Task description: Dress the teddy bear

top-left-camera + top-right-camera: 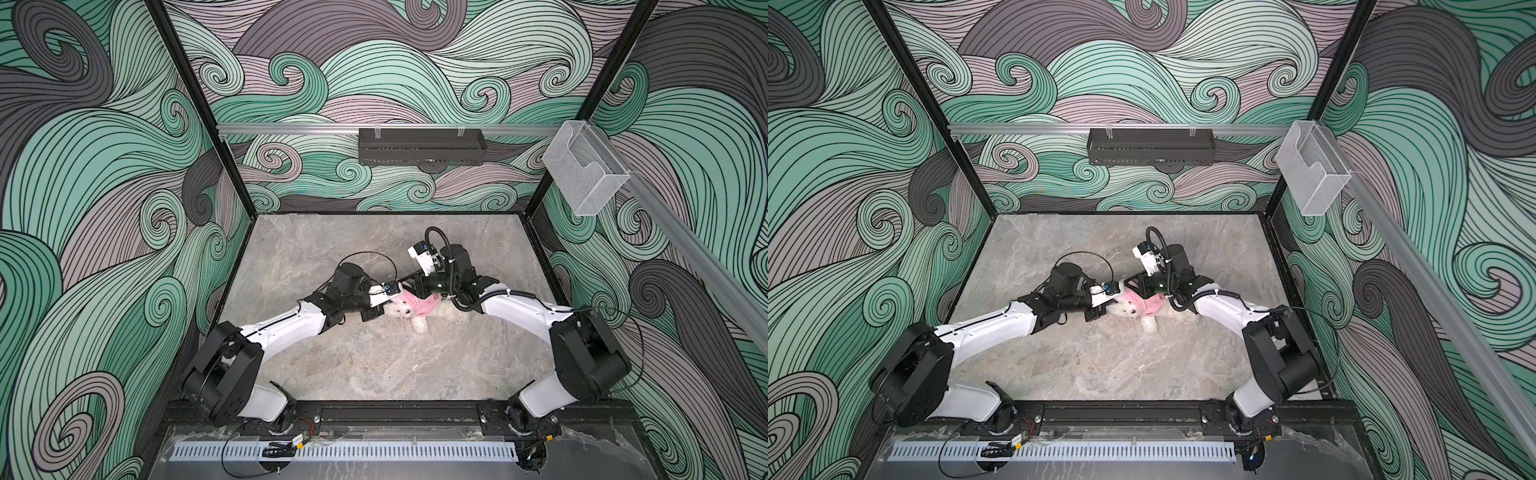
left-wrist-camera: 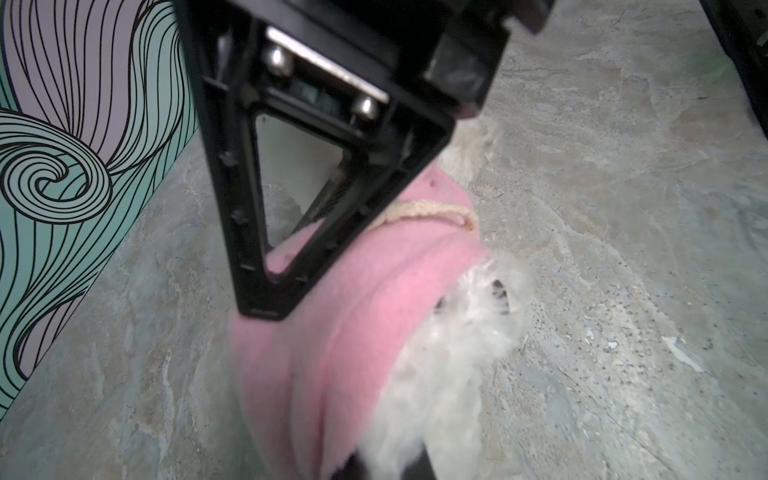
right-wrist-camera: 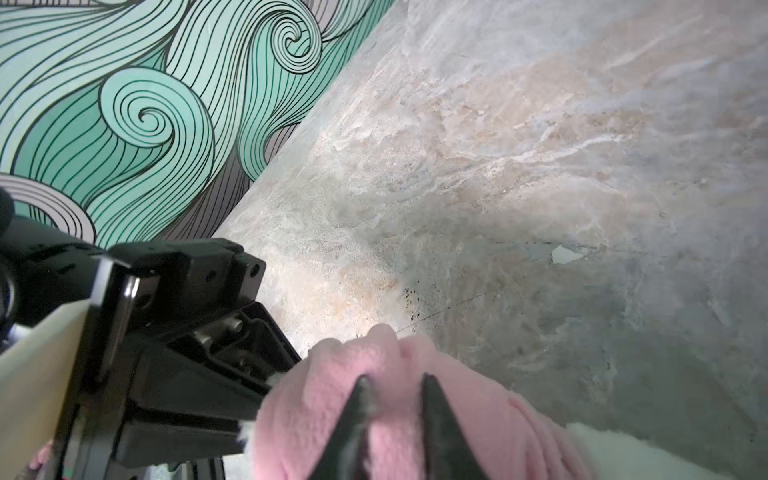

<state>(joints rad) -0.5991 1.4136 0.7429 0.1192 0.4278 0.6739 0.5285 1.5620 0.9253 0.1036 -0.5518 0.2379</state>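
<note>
Robot test cell, patterned walls (image 1: 83, 166), marble tabletop (image 1: 374, 365)

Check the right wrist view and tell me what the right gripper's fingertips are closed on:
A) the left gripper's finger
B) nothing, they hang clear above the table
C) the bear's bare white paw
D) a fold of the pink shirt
D: in the right wrist view the right gripper has its two dark tips pressed into a bunched fold of the pink shirt, which is on the teddy bear.

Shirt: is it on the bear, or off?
Partly on. The shirt wraps the bear's head and upper body, its face poking out and its lower body bare. Whether the arms are in the sleeves, cannot tell.
</note>
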